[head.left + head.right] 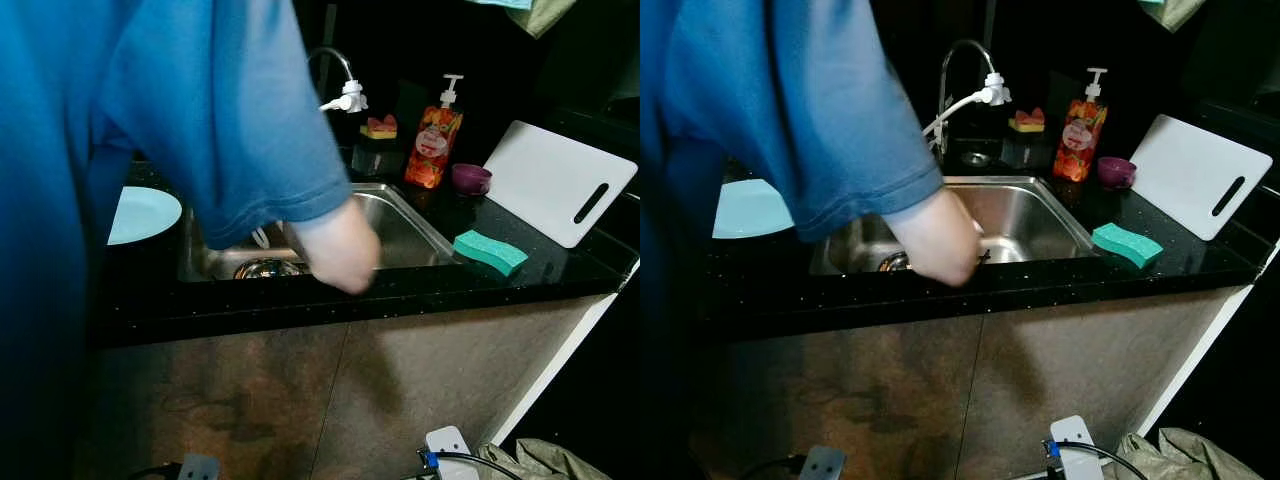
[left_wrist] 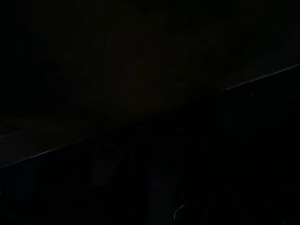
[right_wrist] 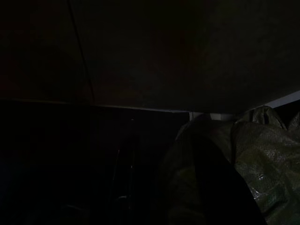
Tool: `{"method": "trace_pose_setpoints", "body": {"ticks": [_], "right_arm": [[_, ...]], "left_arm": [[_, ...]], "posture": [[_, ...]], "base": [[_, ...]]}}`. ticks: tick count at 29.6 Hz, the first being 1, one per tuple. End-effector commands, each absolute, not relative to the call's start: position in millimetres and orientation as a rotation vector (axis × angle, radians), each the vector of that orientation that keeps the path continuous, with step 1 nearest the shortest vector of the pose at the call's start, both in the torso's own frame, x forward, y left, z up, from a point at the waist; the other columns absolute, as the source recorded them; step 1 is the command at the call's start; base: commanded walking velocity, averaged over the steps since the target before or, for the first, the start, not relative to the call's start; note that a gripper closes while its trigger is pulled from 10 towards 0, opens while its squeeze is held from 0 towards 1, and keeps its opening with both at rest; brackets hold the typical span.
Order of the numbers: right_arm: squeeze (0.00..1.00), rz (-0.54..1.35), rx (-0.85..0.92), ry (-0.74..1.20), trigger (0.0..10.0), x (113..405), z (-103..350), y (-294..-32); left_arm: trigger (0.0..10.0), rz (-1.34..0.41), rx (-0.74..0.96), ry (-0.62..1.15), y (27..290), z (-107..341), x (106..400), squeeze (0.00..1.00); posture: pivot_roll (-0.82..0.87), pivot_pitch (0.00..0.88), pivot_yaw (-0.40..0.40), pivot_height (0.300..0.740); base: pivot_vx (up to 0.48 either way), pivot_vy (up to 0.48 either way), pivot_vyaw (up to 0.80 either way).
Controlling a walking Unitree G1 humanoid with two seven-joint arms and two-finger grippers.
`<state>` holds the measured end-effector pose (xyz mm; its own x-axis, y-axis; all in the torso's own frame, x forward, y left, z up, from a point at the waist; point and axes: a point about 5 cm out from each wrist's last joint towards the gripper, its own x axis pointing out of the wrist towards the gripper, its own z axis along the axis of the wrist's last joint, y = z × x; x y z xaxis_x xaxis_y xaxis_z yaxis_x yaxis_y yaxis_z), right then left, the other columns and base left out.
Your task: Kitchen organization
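Left eye view is showing a person in a blue sleeve [image 1: 200,110] reaching a hand [image 1: 340,245] into the sink [image 1: 410,235] on the black bench [image 1: 560,265], near a green sponge [image 1: 490,251], while both wrist views are staying too dark to tell either claw's state.

Head stereo pair looks forward and down at close range, both eyes sharing the sink [image 1: 1040,215], black counter [image 1: 560,265] and a person's blue sleeve [image 1: 200,110]; both wrist views, very dark, face low, the right toward a woven bag [image 3: 262,159].
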<state>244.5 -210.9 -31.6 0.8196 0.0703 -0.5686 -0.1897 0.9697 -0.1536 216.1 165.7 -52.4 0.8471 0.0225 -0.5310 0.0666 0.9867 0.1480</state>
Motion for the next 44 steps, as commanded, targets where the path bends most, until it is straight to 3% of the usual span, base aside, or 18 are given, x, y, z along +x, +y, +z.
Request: {"method": "trace_pose_setpoints", "body": {"ticks": [1, 44], "right_arm": [[0.0, 0.125, -0.207, 0.608, 10.0, 242.3, -32.9, -215.4], [0.0, 0.125, -0.211, 0.613, 10.0, 241.9, -33.4, -215.5]], "left_arm": [[10.0, -0.025, 0.155, 0.569, 162.7, -54.4, 213.8, 0.0], [10.0, -0.031, 0.158, 0.569, 161.8, -54.3, 214.4, 0.0]], "posture": [[-0.02, 0.065, -0.126, 0.74], [-0.02, 0.058, -0.126, 0.74]], "base": [[0.0, 0.0, 0.0], [0.0, 0.0, 0.0]]}}
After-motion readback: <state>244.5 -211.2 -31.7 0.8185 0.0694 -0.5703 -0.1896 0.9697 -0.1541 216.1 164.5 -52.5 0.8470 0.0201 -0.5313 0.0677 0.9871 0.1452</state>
